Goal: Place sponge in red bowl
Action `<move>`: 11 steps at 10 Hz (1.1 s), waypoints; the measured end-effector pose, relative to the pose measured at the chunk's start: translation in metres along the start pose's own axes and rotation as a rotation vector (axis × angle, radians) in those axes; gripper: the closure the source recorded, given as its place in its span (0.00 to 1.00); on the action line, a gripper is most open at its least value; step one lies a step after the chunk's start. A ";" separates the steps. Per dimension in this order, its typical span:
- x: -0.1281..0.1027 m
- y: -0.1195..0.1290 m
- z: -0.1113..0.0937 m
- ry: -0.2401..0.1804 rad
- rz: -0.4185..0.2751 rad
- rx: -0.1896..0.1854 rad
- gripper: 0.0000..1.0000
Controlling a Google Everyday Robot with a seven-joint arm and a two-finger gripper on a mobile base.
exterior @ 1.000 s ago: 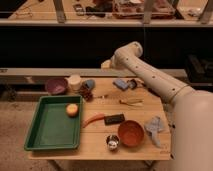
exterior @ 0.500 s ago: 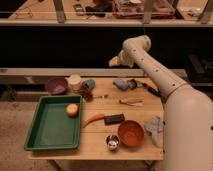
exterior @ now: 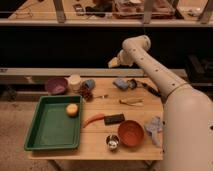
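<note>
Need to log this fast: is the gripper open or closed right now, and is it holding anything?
Gripper: open, holding nothing, up in the air; the sponge lies on the table.

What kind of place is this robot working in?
Probably a robotics lab or test room: a wooden table set with assorted props like a green tray and the red bowl, cluttered shelving behind, and the gripper hovering above the table's far edge.

Jaws point down/left, abv table (exterior: 95, 144) rear
</note>
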 end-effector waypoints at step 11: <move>-0.027 0.000 0.013 -0.078 -0.093 -0.004 0.20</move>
